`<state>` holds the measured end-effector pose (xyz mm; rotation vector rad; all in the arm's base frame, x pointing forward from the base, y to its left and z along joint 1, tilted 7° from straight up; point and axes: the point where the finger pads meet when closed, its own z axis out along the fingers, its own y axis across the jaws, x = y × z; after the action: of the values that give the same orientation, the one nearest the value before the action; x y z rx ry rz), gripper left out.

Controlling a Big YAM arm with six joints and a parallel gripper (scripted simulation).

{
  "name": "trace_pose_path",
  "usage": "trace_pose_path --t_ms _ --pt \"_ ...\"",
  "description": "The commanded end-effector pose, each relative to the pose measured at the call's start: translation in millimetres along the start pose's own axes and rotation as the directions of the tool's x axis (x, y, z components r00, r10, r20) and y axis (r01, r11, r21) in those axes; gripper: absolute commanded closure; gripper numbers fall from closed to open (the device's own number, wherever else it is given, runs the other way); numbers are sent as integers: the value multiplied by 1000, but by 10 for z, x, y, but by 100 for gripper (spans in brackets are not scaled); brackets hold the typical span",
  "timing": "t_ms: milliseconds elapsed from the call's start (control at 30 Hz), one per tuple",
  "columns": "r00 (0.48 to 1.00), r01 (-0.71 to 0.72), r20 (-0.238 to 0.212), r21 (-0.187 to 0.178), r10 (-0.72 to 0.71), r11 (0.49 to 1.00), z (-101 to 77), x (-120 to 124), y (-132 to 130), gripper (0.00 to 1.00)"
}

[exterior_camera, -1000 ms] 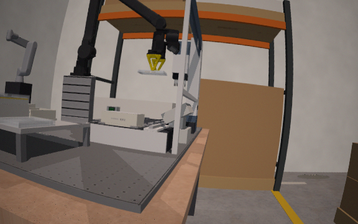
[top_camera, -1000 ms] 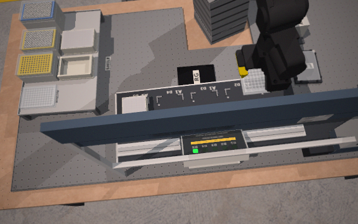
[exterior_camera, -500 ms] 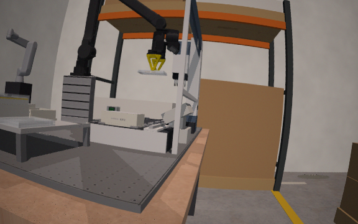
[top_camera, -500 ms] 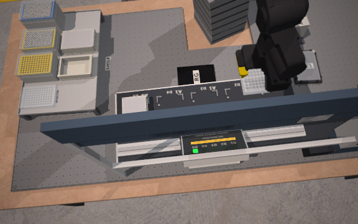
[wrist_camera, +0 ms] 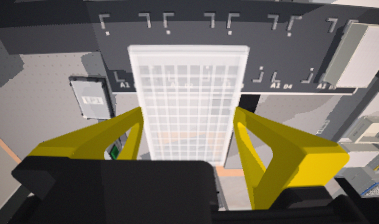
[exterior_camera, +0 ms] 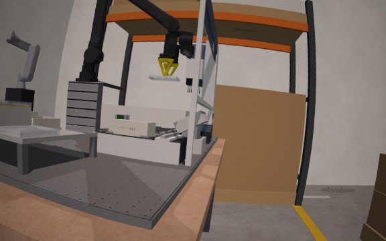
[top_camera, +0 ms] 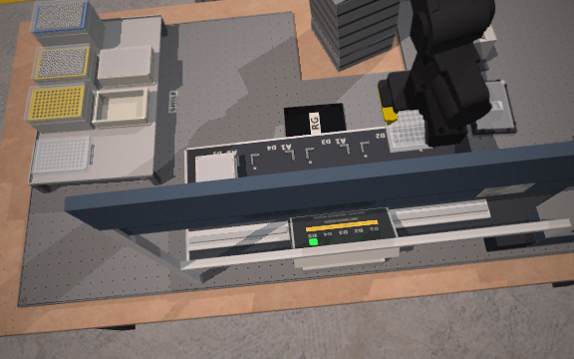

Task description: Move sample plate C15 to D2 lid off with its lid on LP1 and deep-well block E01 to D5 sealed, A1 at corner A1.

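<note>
My gripper [top_camera: 392, 116] [exterior_camera: 168, 75] [wrist_camera: 188, 112] is shut on a clear sample plate [top_camera: 408, 131] [exterior_camera: 164, 77] [wrist_camera: 189, 75] with a well grid, gripping its long sides. It holds the plate level, high above the D2 end of the dark deck [top_camera: 277, 161] [wrist_camera: 190, 31]. I cannot tell whether a lid is on the plate. The lid park LP1 [top_camera: 497, 107] [wrist_camera: 92, 100] lies beside the deck with its label showing. A white sealed block [top_camera: 214, 167] [wrist_camera: 360, 55] sits at D5. The brackets between D5 and D2 hold nothing.
The shelf [top_camera: 123, 155] at the left carries tip racks [top_camera: 57, 102], an open reservoir [top_camera: 120, 107], a covered white block [top_camera: 125, 65] and a clear plate [top_camera: 61, 155]. The black regrip nest RG [top_camera: 299, 120] lies behind the deck. A blue gantry beam [top_camera: 317, 191] crosses in front. A grey drawer stack [top_camera: 354, 30] stands at the back.
</note>
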<state>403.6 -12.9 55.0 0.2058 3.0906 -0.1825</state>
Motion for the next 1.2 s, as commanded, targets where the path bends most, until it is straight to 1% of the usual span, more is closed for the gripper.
trace_pose_path --t_ms 0,1100,1167 --pt "1000 -6 8 -1 6 1000 -28 -97 -43 100" --pt "1000 -6 8 -1 6 1000 -28 -97 -43 100" --pt "1000 -6 29 -4 7 1000 -101 -207 -41 100"
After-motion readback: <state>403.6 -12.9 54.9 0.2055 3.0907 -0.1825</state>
